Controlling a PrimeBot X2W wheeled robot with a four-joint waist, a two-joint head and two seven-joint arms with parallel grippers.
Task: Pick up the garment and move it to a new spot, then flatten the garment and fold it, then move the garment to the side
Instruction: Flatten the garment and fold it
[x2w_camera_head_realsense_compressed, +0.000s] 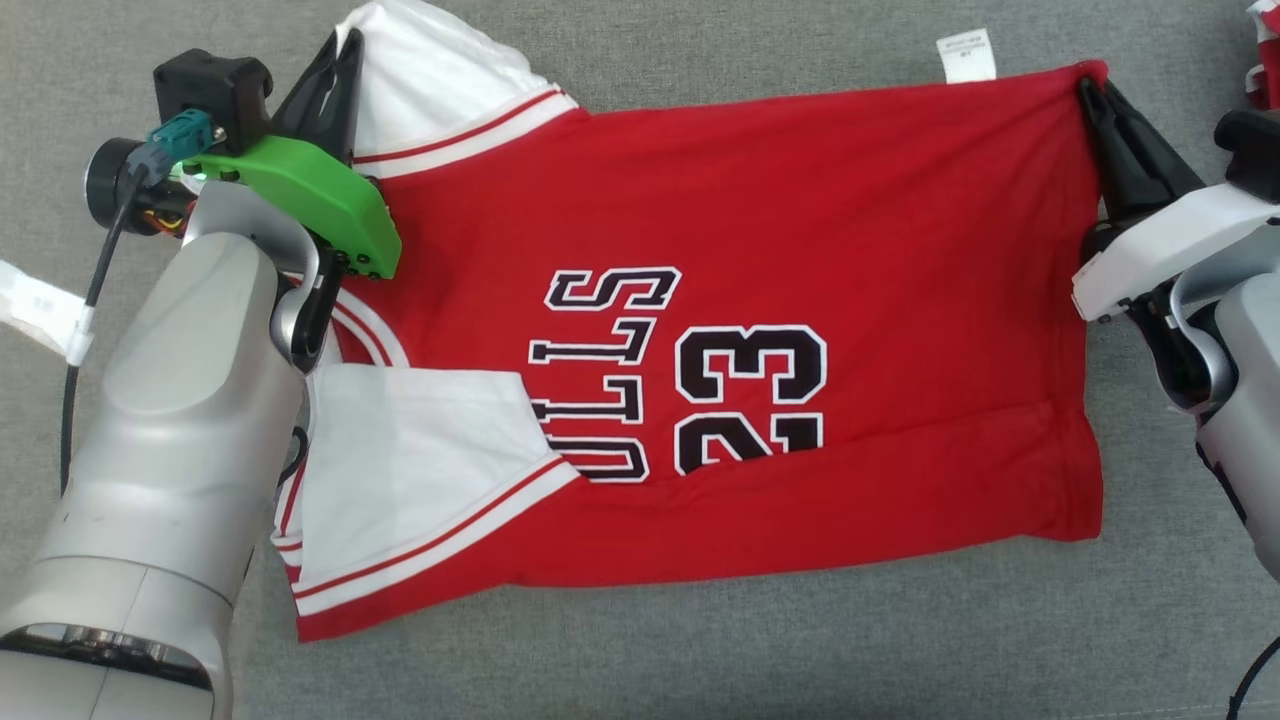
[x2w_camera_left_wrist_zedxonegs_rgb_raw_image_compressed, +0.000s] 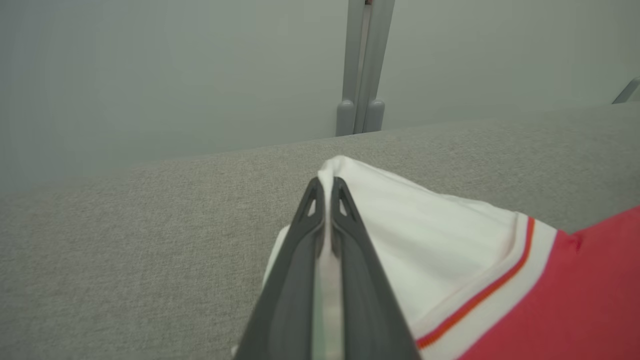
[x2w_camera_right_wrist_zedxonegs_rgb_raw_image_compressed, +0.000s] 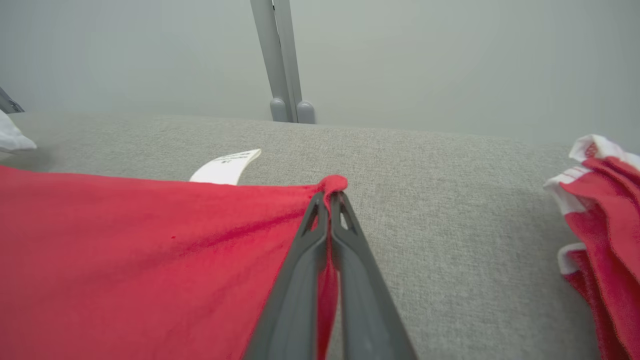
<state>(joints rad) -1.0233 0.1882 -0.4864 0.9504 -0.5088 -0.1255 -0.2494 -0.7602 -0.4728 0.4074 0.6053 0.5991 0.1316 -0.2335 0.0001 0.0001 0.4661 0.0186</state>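
Here the jersey (x2w_camera_head_realsense_compressed: 740, 330) runs left to right, sleeves leftward, left jaws and right jaws pinching its far corners.

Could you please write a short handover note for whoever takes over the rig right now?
Jersey: spread flat on the grey surface; its near edge looks folded over the lettering.
Left hand: shut on the far white sleeve.
Right hand: shut on the far hem corner.
Done, it seems: placing and flattening.
Left: finish folding, then move it aside.
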